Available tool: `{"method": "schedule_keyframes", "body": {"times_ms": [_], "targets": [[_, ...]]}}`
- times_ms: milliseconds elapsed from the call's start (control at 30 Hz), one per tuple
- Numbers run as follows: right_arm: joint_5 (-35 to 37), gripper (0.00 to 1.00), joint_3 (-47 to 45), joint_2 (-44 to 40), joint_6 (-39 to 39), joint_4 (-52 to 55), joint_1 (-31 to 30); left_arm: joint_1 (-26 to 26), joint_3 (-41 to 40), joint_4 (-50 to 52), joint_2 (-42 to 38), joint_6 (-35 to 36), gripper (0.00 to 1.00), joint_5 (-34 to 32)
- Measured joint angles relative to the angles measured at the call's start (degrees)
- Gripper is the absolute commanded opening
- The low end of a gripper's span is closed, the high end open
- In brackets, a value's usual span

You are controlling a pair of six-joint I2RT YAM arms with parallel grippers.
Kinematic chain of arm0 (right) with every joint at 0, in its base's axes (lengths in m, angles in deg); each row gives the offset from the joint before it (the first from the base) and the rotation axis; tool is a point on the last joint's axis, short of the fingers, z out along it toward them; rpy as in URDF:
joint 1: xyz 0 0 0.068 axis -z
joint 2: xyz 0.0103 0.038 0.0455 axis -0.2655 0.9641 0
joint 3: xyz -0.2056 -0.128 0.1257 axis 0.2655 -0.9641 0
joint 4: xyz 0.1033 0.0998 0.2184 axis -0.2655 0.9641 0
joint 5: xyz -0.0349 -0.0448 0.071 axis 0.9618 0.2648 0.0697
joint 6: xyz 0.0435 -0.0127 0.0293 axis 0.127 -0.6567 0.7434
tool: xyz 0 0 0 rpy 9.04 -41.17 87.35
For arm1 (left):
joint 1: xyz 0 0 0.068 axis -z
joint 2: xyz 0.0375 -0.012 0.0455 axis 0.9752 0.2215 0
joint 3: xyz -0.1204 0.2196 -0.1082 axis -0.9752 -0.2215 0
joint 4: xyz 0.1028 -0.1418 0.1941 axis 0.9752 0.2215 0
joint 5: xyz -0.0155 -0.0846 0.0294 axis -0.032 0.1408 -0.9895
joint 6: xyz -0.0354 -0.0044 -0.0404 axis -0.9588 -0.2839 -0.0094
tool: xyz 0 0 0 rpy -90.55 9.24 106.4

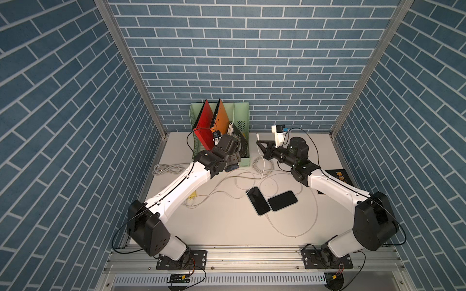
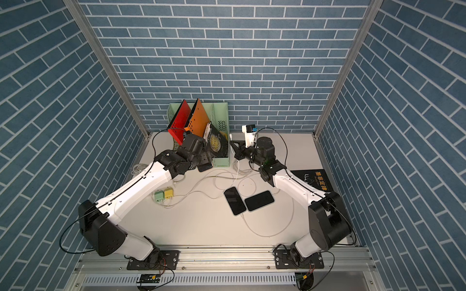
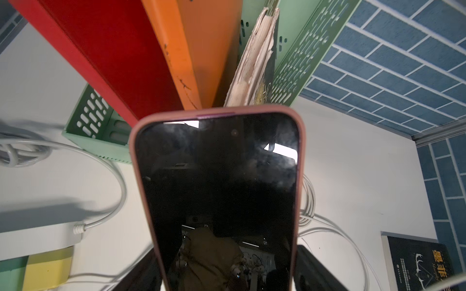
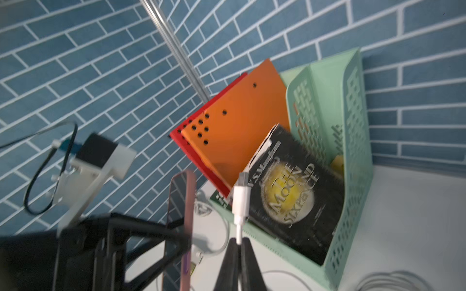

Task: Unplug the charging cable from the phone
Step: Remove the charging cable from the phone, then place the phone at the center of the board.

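Since the charging cable [image 4: 240,199] is limp, the right end effector [image 4: 239,248] pinches it below its stiff plug, 1 o'clock from the rigid, slick phone [image 3: 219,189] clamped in the left end effector [image 3: 228,272].

Right jaws pinch the white charging cable [image 1: 257,136].

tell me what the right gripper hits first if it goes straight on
Probably the black book in the green file rack; the right gripper, shut on the cable plug, points at it. Depth is unclear.
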Motion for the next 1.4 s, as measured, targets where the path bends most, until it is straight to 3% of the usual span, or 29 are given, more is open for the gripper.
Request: {"method": "schedule_keyframes", "body": {"times_ms": [300, 567, 733, 967, 1200, 1400], "targets": [[5.07, 0.00, 6.34, 13.99, 0.33, -8.31, 7.04, -0.02, -8.41, 0.17, -6.47, -2.14, 0.26, -0.74], [5.55, 0.00, -1.20, 18.95, 4.22, -17.88, 12.63, -0.02, -13.66, 0.04, -9.42, -3.76, 0.26, 0.31], [5.01, 0.31, -2.54, 23.06, 8.55, -19.17, 15.52, 0.00, -16.68, -0.33, -9.66, -4.00, 0.26, 3.19], [4.42, 0.61, -2.47, 24.39, 11.78, -14.10, 17.86, 0.33, -21.40, -0.66, -9.66, -2.89, 0.27, 8.33], [4.13, 0.71, -2.49, 22.21, 12.20, -7.45, 19.80, 1.57, -23.43, -1.36, -9.66, 0.46, 0.28, 13.14], [4.11, 0.72, -2.99, 14.34, 11.39, -0.83, 21.22, 3.76, -26.18, -1.31, -8.79, 3.39, 0.28, 16.31]]}}
